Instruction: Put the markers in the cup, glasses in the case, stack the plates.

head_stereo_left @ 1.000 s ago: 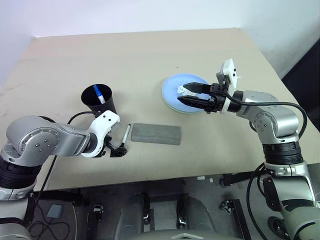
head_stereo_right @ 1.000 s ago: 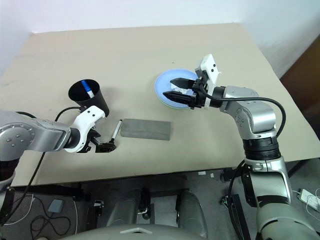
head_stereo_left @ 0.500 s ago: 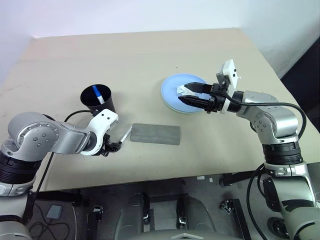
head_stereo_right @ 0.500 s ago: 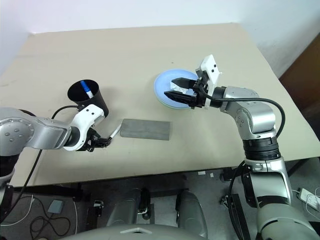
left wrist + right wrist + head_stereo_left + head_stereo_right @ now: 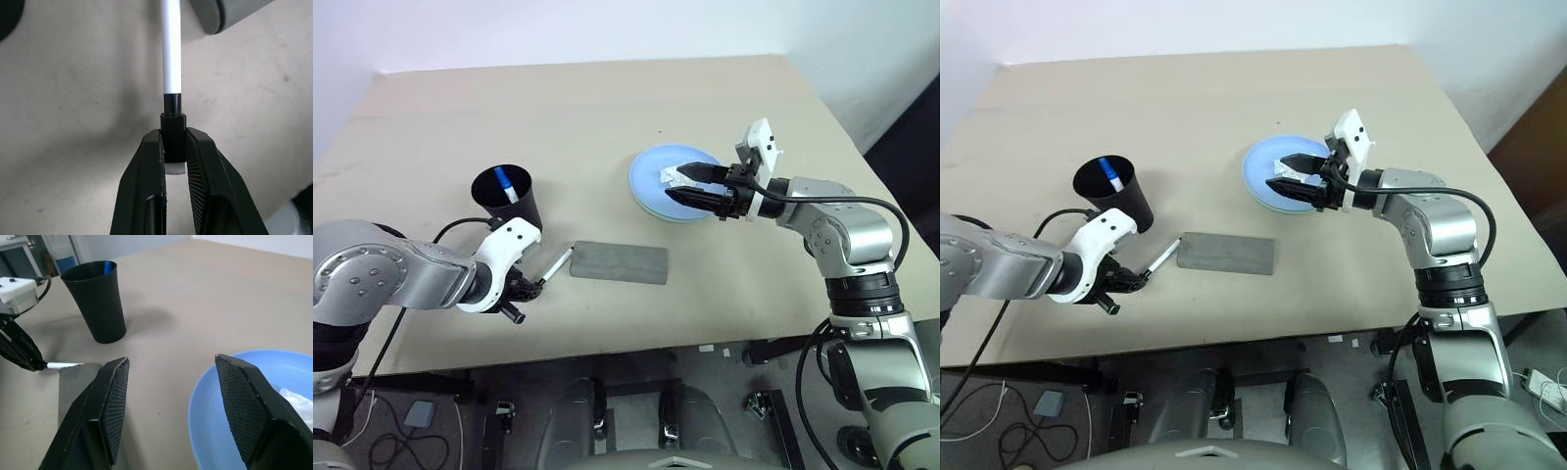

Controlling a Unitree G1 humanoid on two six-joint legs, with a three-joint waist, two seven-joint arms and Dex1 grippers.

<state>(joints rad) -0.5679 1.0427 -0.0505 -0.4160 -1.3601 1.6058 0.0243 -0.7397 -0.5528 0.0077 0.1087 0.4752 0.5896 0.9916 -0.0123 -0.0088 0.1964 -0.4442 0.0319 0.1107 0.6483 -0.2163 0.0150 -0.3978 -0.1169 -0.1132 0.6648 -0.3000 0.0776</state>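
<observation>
A: Table (image 5: 607, 98) first. Room to move?
B: Far half bare, lots of space. Things sit toward the near edge. Front edge runs just below the L arm.
A: Plates?
B: Blue plate (image 5: 651, 181) stacked on a paler one, R of centre, white tissue (image 5: 674, 174) on top. R gripper (image 5: 672, 183) hovers over its near rim, jaws apart, nothing between them.
A: Case?
B: Grey case (image 5: 618, 262) flat, mid-table, near the front edge.
A: Cup?
B: Black cup (image 5: 509, 201) upright, L of case, blue-capped marker (image 5: 505, 184) inside.
A: Other marker?
B: Black-capped marker (image 5: 171, 58) slants betw. cup and case, tip by the case's L end. L gripper (image 5: 174, 154) clamped on its black cap end.
</observation>
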